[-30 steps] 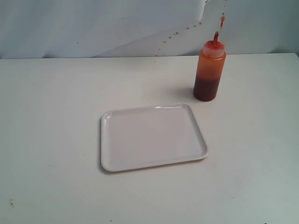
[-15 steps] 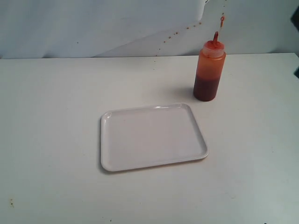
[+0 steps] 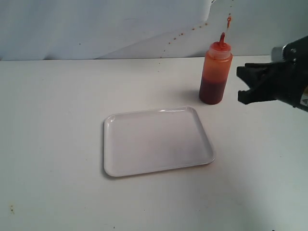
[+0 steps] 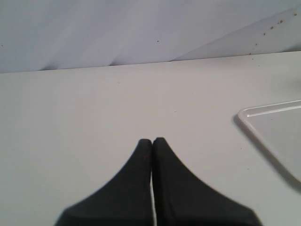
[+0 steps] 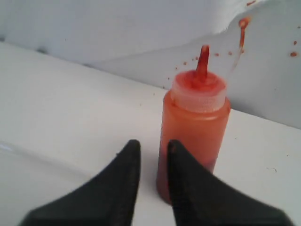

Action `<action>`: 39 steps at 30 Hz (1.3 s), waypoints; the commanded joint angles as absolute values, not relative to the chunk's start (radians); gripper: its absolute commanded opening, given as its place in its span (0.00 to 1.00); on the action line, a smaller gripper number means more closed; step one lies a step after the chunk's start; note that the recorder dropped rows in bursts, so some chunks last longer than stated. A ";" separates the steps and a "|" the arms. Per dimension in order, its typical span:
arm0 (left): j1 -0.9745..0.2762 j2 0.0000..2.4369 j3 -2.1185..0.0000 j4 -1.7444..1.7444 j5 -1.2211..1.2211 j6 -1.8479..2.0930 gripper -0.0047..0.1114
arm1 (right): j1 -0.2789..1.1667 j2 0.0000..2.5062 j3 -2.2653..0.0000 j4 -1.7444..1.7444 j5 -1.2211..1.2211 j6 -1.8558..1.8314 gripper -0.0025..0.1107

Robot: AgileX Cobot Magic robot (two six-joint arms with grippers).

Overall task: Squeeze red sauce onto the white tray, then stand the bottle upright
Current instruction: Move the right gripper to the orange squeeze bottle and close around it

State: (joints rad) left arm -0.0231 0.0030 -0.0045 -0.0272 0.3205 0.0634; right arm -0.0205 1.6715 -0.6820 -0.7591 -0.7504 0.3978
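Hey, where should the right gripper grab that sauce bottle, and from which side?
I'd take the bottle around its straight cylindrical body, about mid-height, coming in level from the side where the right gripper is. It stands upright, and the nozzle tapers too thin to hold.

My right gripper [image 3: 241, 84] hangs near the right edge, jaws a little apart, fingertips toward the bottle [image 3: 216, 65] and apart from it. The bottle stands upright on the table [image 3: 53, 120], dark sauce [image 3: 211, 92] in its lower part, just behind the far right corner of the tray [image 3: 154, 142].
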 commanded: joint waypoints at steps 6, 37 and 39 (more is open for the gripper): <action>-0.028 0.000 0.000 -0.036 0.314 0.061 0.04 | -0.022 1.912 -0.712 -0.456 -0.798 -0.068 0.95; -0.028 0.000 0.000 -0.036 0.314 0.061 0.04 | 0.005 2.370 -1.112 -0.550 -1.001 0.146 0.95; -0.028 0.000 0.000 -0.036 0.314 0.061 0.04 | 0.029 2.388 -1.149 -0.550 -0.967 0.146 0.95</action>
State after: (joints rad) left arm -0.0231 0.0030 -0.0045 -0.0272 0.3205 0.0634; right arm 0.0016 2.3706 -1.1105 -0.5322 -1.0008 0.1387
